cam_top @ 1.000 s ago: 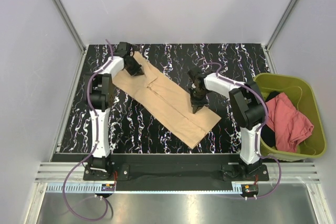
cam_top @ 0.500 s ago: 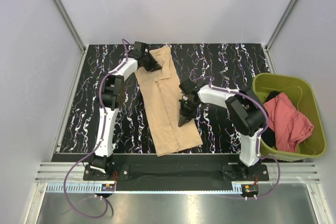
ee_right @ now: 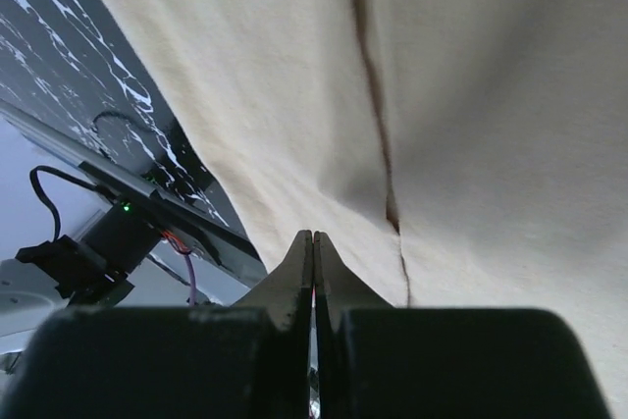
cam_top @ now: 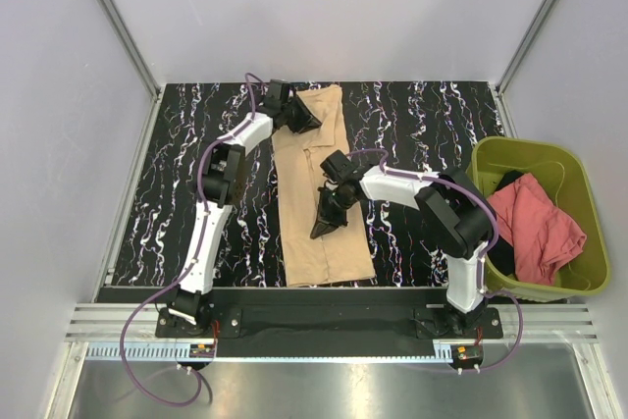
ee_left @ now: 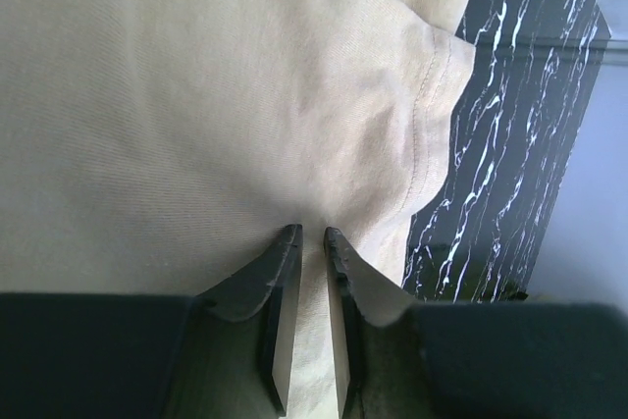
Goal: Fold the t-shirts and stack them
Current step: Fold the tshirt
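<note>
The tan t-shirt (cam_top: 306,166) lies folded into a long strip on the black marbled table, running from the back edge toward the front. My left gripper (cam_top: 310,122) is at its far end and is slightly open and opening; in the left wrist view (ee_left: 311,234) cloth fills the narrow gap between the jaws. My right gripper (cam_top: 320,230) is shut, its tips resting on the strip's near half beside a fold line (ee_right: 378,144); no cloth shows between its jaws (ee_right: 313,235). The salmon-red t-shirt (cam_top: 540,228) lies crumpled in the bin.
The olive-green bin (cam_top: 530,147) stands at the table's right edge and also holds a dark garment (cam_top: 510,182). Bare black marbled tabletop (cam_top: 177,203) lies on both sides of the strip. The table's front rail (ee_right: 147,213) shows near the right gripper.
Both grippers have swung the tan t-shirt from a diagonal lie to nearly straight front-to-back. The left gripper moved right along the back; the right gripper moved left and nearer.
</note>
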### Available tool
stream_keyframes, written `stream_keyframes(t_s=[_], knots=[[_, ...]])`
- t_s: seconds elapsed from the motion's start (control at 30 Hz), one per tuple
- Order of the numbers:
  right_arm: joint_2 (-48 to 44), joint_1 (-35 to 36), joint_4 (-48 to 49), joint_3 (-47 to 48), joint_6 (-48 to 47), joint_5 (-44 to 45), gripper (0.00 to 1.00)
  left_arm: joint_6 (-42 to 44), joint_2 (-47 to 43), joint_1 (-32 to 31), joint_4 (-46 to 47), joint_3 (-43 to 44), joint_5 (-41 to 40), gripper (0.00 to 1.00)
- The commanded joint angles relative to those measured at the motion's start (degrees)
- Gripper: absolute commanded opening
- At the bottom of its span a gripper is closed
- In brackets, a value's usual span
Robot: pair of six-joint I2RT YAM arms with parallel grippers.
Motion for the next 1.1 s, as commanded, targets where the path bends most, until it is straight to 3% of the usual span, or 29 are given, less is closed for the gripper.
stream_keyframes(t_s=[0.0, 0.2, 0.33, 0.4, 0.47, 0.6, 0.77, 1.07], knots=[[-0.4, 0.7, 2.1, 0.3, 1.5, -2.6, 0.00, 0.6, 1.6, -0.5, 0.4, 2.2, -0.1, 0.23], [-6.4, 0.2, -0.9, -2.1, -3.4, 2.7, 0.00, 2.1, -4.5, -1.2, 1.6, -2.4, -2.6, 0.28], [-9.2, -0.9, -2.4, -5.0, -6.8, 6.0, 0.09, 1.6, -7.7, -1.1, 0.7, -5.5, -3.6, 0.28], [-10.1, -1.3, -2.7, -6.1, -7.9, 6.6, 0.19, 2.5, -10.0, -1.2, 0.8, -9.3, -5.8, 0.29], [-10.3, -1.6, -2.7, -6.8, -8.0, 7.1, 0.20, 3.0, -13.1, -1.1, 0.4, -12.7, -8.6, 0.31], [-7.9, -1.6, -2.5, -7.6, -8.0, 7.8, 0.16, 1.8, -13.0, 0.9, 0.4, -15.0, -7.9, 0.32], [-5.2, -1.5, 0.0, -8.4, -6.2, 8.0, 0.01, 0.9, -6.0, 0.8, 0.9, -9.2, -2.5, 0.32], [-0.7, 0.8, 12.7, -10.5, 6.0, -1.4, 0.00, -1.1, 0.8, -1.0, 1.9, -0.8, -0.4, 0.32]])
